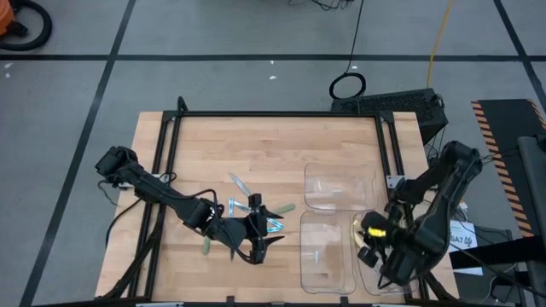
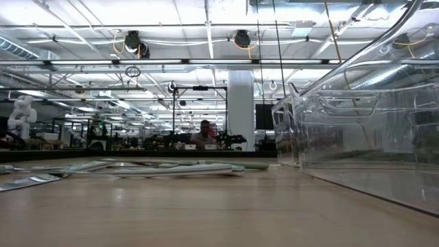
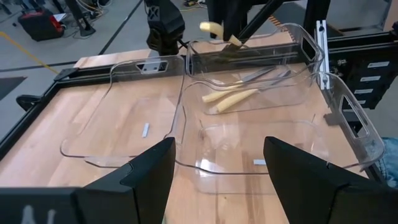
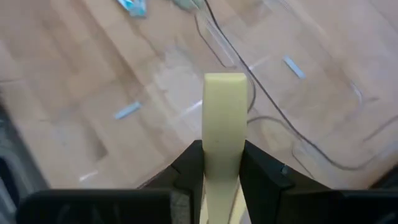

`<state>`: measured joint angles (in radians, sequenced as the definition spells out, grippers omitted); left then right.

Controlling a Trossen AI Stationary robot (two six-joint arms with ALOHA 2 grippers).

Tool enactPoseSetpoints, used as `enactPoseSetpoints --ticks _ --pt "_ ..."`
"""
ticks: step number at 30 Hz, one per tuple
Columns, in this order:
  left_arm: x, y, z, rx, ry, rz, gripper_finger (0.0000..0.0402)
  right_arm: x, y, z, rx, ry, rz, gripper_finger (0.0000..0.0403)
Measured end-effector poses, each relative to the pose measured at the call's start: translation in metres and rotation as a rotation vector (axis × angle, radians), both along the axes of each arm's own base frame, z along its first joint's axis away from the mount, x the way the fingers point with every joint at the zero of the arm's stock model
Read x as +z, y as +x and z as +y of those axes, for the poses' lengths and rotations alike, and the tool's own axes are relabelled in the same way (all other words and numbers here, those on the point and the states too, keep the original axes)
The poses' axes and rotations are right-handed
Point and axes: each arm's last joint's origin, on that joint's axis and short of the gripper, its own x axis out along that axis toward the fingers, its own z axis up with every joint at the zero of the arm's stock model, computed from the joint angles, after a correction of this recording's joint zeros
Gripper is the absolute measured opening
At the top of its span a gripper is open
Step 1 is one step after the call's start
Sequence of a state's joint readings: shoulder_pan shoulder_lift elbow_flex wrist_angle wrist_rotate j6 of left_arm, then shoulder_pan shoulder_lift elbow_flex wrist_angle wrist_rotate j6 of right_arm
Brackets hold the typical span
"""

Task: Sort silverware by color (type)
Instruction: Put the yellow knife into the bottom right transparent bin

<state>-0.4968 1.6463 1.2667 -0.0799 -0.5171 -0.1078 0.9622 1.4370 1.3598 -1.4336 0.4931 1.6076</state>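
My right tool (image 4: 214, 171) is pinching a pale yellow-handled utensil (image 4: 222, 124) above the clear plastic trays (image 1: 328, 256); gripped loosely, it may be slipping into the wrong compartment. My left tool (image 3: 214, 168) is hanging wide open and empty, risking scattering the pastel-handled silverware pile (image 1: 252, 213) on the wooden worktop (image 1: 256, 145).

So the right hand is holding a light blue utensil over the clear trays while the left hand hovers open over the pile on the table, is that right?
Not quite: the utensil clamped in the right hand has a yellow handle, not light blue, as the right wrist view shows. The rest holds: it is over the clear trays, and the left hand is open over the pile.
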Motion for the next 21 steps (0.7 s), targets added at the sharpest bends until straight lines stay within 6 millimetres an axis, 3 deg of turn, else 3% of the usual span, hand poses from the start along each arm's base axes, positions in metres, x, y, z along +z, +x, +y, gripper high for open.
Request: enactPoseSetpoints --ticks 11,21 --pt "0.000 0.002 0.004 0.011 0.002 0.000 0.0253 -0.038 0.010 0.023 -0.097 -0.090 0.159 0.0075" --pt "0.000 0.002 0.004 0.011 0.002 0.000 0.0253 -0.060 0.016 0.034 -0.178 -0.110 0.219 0.0075"
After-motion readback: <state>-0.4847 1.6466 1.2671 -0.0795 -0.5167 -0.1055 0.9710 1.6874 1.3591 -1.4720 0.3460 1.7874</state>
